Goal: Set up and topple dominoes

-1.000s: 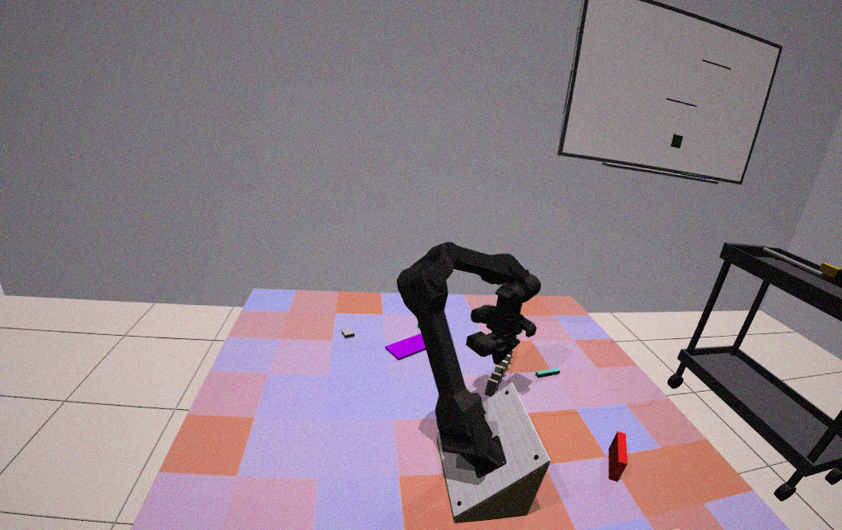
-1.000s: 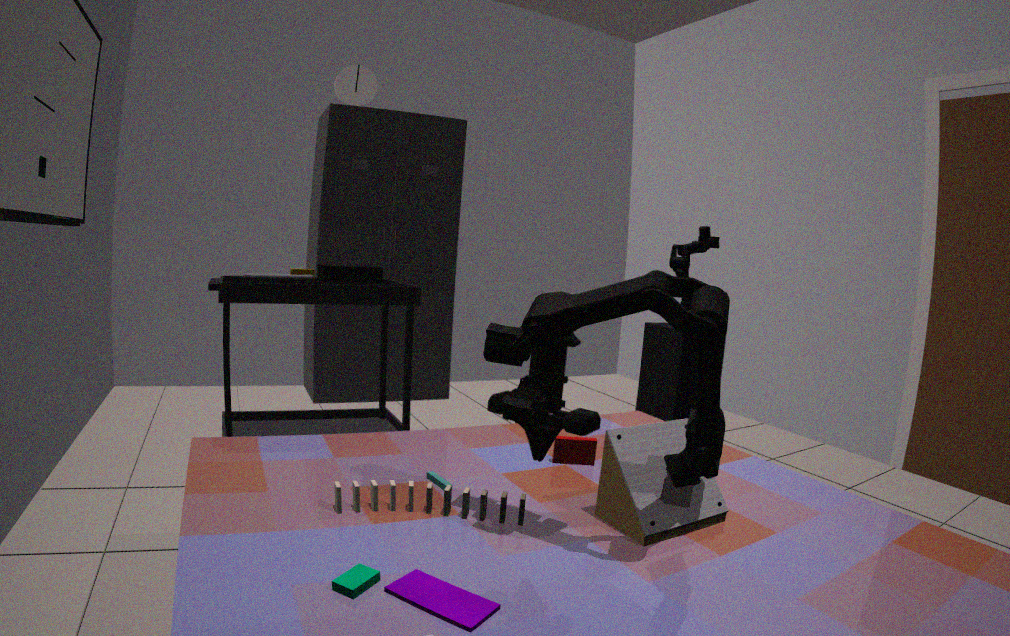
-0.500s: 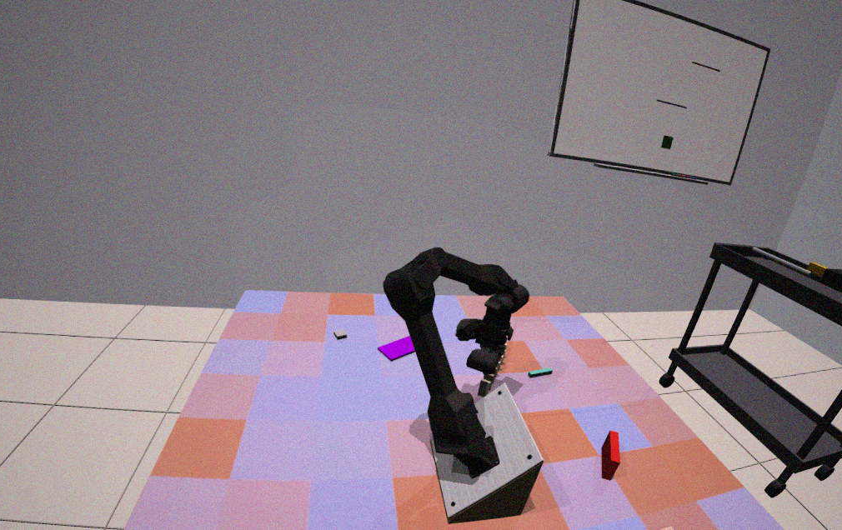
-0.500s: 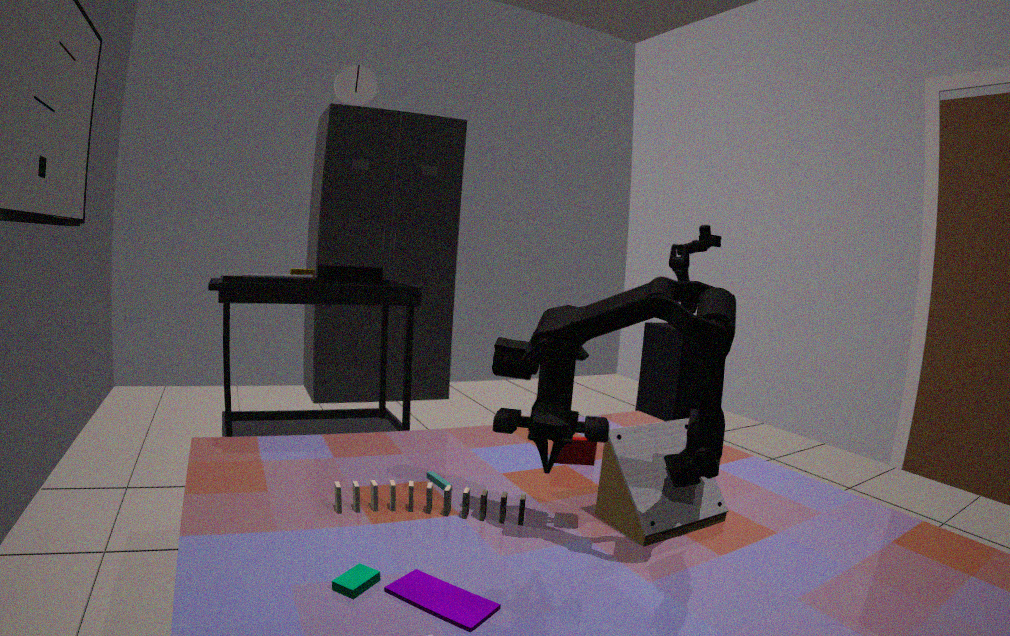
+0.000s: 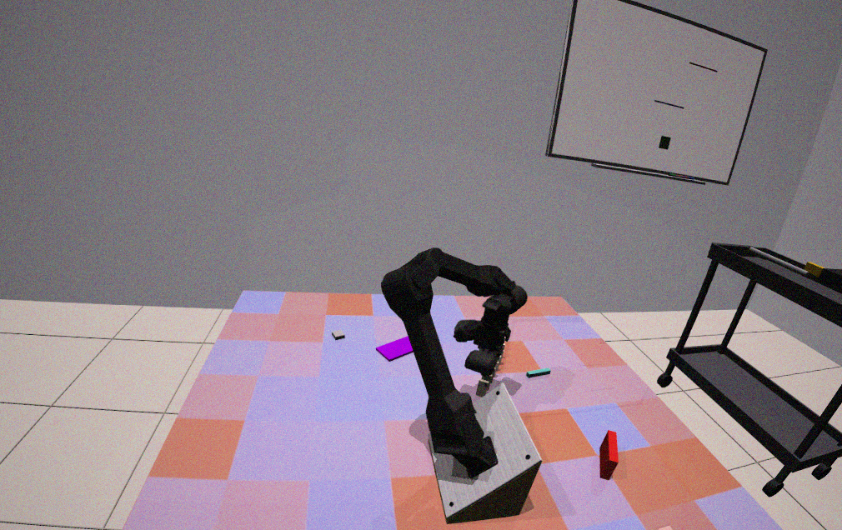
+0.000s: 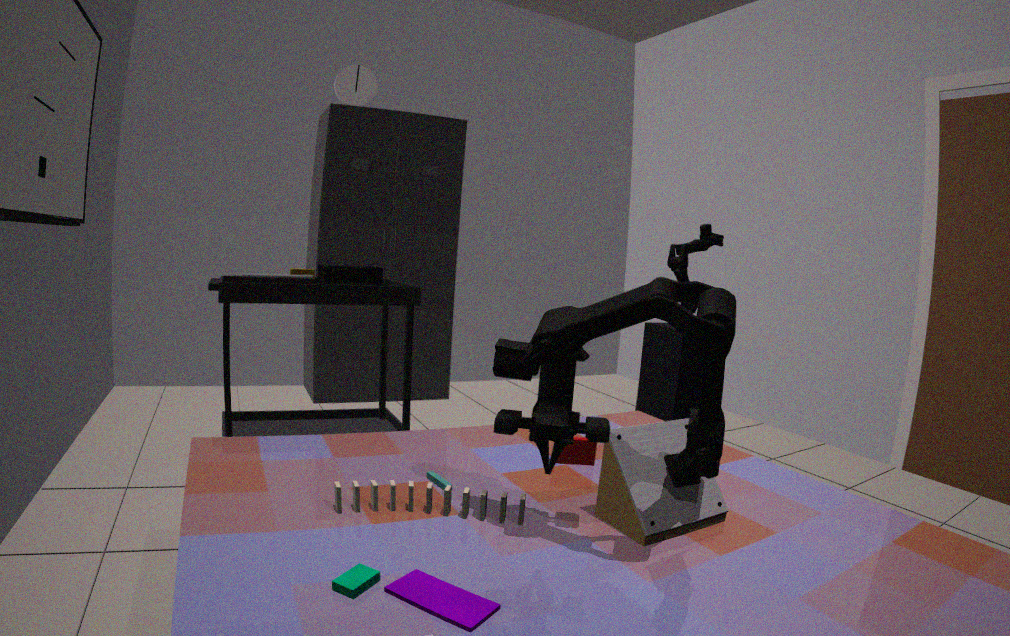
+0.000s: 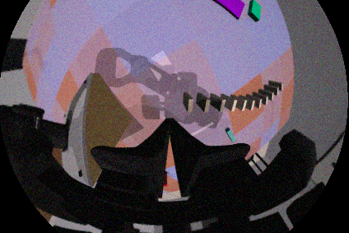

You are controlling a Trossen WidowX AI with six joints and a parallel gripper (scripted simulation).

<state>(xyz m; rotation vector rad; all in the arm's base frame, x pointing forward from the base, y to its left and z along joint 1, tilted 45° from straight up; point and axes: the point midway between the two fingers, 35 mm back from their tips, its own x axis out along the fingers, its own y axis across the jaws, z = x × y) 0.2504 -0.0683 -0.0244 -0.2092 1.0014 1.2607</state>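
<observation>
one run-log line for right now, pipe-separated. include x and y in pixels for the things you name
gripper (image 6: 548,471) (image 7: 169,121): shut, raised, nothing held | domino row (image 6: 429,497) (image 7: 244,102): standing | end push: not done

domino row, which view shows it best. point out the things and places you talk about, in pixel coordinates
The exterior view: the whole domino row (image 5: 483,387) (image 6: 410,496) (image 7: 234,104) stands side-on there, each piece separate. The wrist view also shows the row, but from above and bunched at the far end. In the top view the arm and gripper (image 5: 490,377) (image 6: 548,472) (image 7: 169,121) hide most of it; only the near end shows.

Lab-like room | whiteboard (image 5: 655,85) (image 6: 19,102) | black wheeled cart (image 5: 813,299) (image 6: 319,297) | tall dark cabinet (image 6: 390,197) | wall clock (image 6: 355,84)
</observation>
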